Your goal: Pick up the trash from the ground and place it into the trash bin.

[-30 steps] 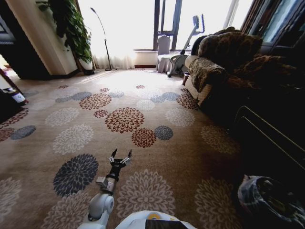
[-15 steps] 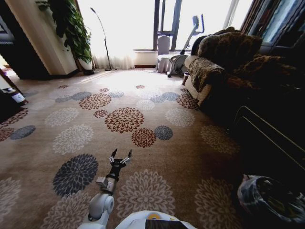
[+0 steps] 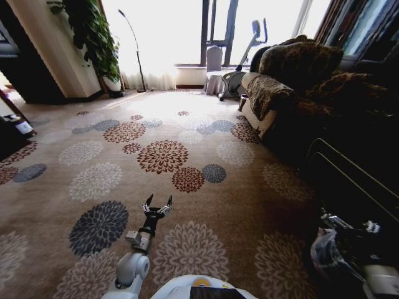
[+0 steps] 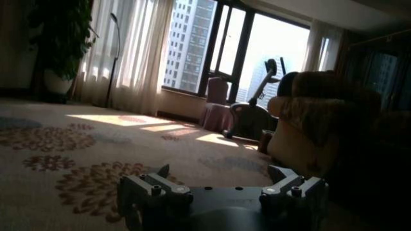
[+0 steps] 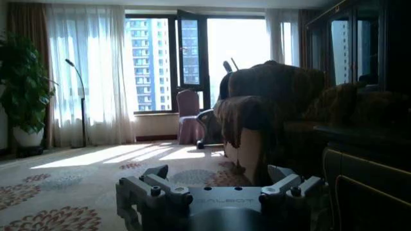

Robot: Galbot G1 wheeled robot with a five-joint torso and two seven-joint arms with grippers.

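A beige carpet [image 3: 187, 156] patterned with brown, grey and cream flower medallions covered the floor, washed with sunlight near the tall windows [image 3: 218, 31] along the far wall, where sheer white curtains [image 5: 90, 72] hung and high-rise buildings showed through the glass. A large leafy plant [image 3: 93, 37] in a pale pot and a thin arching floor lamp [image 3: 132, 50] stood by the far left corner of the carpet, with a skirted chair [image 3: 214, 65] and an exercise machine [image 3: 246, 53] before the windows. Along the carpet's right edge sat a sofa [image 3: 293, 81] draped in a dark patterned throw, and nearer the camera a dark cabinet [image 5: 372, 144] lay in deep shadow.
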